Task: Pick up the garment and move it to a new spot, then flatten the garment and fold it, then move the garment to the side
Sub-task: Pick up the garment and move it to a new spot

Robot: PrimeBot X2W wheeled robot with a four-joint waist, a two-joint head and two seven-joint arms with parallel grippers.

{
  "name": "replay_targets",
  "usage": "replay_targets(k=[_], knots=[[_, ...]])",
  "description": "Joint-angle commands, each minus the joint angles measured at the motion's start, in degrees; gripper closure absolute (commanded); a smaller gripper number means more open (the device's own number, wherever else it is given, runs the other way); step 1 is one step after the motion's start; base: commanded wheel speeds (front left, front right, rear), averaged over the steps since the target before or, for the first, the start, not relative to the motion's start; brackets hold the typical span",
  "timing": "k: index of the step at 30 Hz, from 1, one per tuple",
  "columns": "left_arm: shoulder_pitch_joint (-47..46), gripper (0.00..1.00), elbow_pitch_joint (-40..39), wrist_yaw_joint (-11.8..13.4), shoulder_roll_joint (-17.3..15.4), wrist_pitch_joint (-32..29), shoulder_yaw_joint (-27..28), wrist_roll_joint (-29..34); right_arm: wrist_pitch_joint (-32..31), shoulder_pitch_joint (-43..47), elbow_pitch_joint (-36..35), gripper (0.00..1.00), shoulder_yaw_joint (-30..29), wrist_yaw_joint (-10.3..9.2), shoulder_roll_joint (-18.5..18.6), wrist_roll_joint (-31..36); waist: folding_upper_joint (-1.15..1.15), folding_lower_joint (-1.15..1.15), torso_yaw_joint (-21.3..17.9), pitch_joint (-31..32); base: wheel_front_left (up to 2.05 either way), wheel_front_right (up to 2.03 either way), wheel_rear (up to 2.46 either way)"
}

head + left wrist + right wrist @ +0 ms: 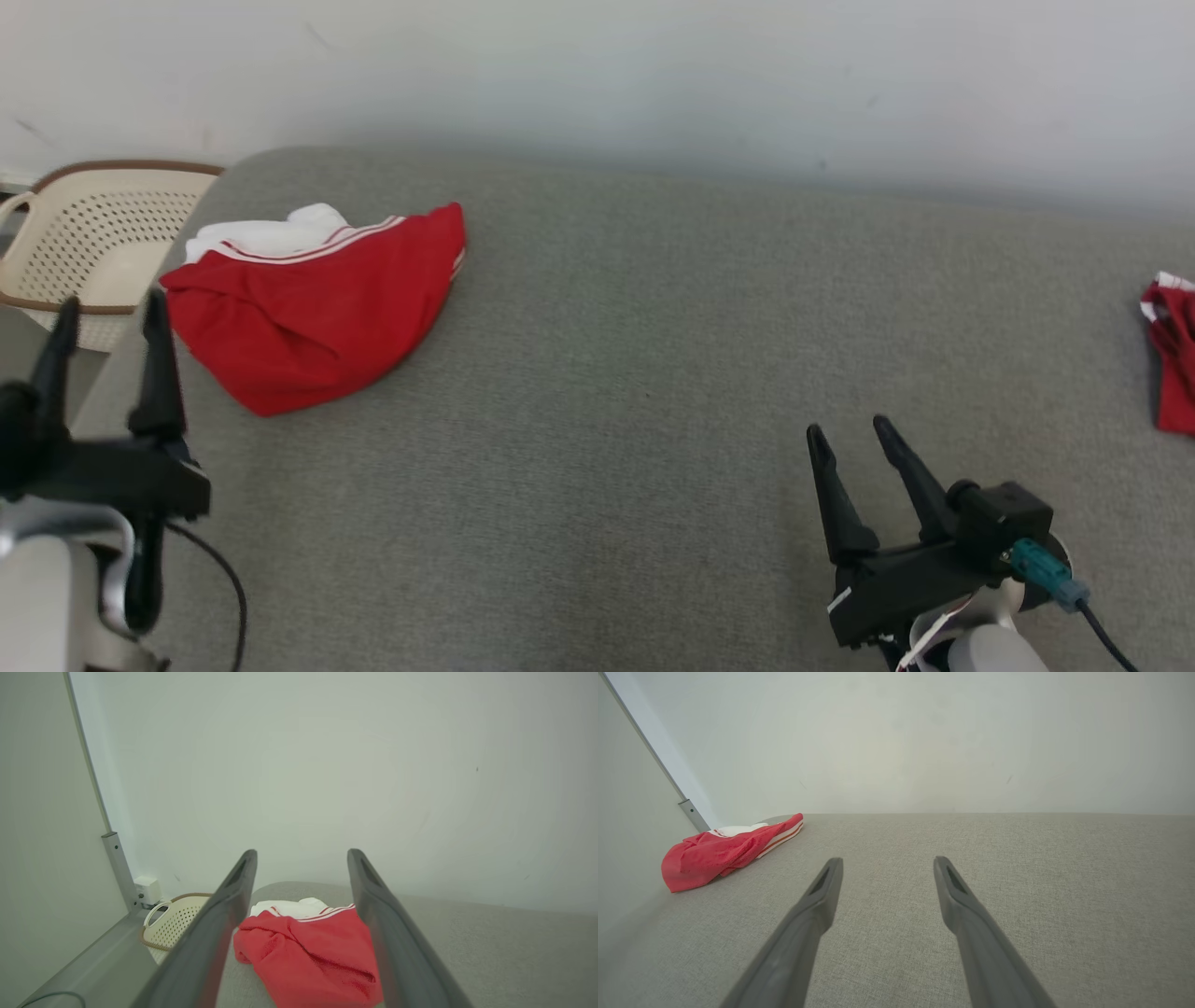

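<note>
My left claw [110, 301] hangs wide open and empty near the garment [313, 317], a crumpled red heap with white trim at the counter's [607, 373] far left, beside a basket [84, 233]. It looks light and limp, so I'd pinch a raised fold. My left wrist view shows those folds close up. My right claw [850, 427] is equally open and empty, well apart. The head view shows another red cloth [1172, 355] far right.

Left pincer [112, 301] and right pincer [850, 427] both gape wide, pointing forward, the 2 well apart.
</note>
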State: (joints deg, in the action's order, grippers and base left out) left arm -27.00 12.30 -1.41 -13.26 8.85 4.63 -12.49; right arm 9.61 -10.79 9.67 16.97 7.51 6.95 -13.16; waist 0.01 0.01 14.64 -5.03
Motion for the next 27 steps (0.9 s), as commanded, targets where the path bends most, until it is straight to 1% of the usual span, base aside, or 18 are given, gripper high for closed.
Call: replay_targets(k=[1,3,5,11,14,18,23,27], knots=[[-2.5,0.00,1.0,-0.5,-0.4,0.1,0.6,-1.4,0.3,-1.1,-0.7,0.00,-0.3,-0.04,0.4,0.2,-0.01,-0.01,-4.0,-4.3,0.00,0.00,0.00],[-6.1,0.00,3.7,-0.8,-2.1,-0.8,1.1,-1.5,0.4,-2.2,-1.4,0.00,-0.5,-0.04,0.4,0.6,-0.01,-0.01,-5.7,-6.4,0.00,0.00,0.00],[-7.4,0.00,4.5,-0.9,-2.5,-1.2,1.1,-1.7,0.5,-2.6,-1.6,0.00,-0.7,-0.04,0.5,0.6,-0.01,-0.01,-6.2,-7.1,0.00,0.00,0.00],[-13.4,0.00,10.7,-1.5,-4.9,-3.3,1.8,-3.0,1.1,-4.6,-1.9,0.00,-0.1,-0.04,0.6,0.2,-0.01,-0.01,-9.2,-10.4,0.00,0.00,0.00],[-16.1,0.00,14.6,-2.0,-6.1,-4.3,1.8,-3.4,1.6,-5.5,-1.5,0.00,0.2,-0.04,0.4,0.0,-0.01,-0.01,-10.5,-11.5,0.00,0.00,0.00],[-19.5,0.00,20.5,-2.4,-8.7,-6.3,1.4,-2.7,2.1,-6.7,-0.8,0.00,1.0,-0.04,0.2,-0.1,-0.01,-0.01,-12.4,-12.6,0.00,0.00,0.00],[-23.5,0.00,27.8,-2.9,-11.0,-8.6,0.6,-2.4,2.8,-7.9,-0.2,0.00,1.4,-0.04,0.1,-0.4,-0.01,-0.01,-14.5,-13.9,0.00,0.00,0.00],[-26.1,0.00,33.1,-3.1,-12.3,-11.2,-0.6,-1.9,3.1,-8.7,0.2,0.00,1.8,-0.04,0.1,-0.6,-0.01,-0.01,-15.9,-14.9,0.00,0.00,0.00]])
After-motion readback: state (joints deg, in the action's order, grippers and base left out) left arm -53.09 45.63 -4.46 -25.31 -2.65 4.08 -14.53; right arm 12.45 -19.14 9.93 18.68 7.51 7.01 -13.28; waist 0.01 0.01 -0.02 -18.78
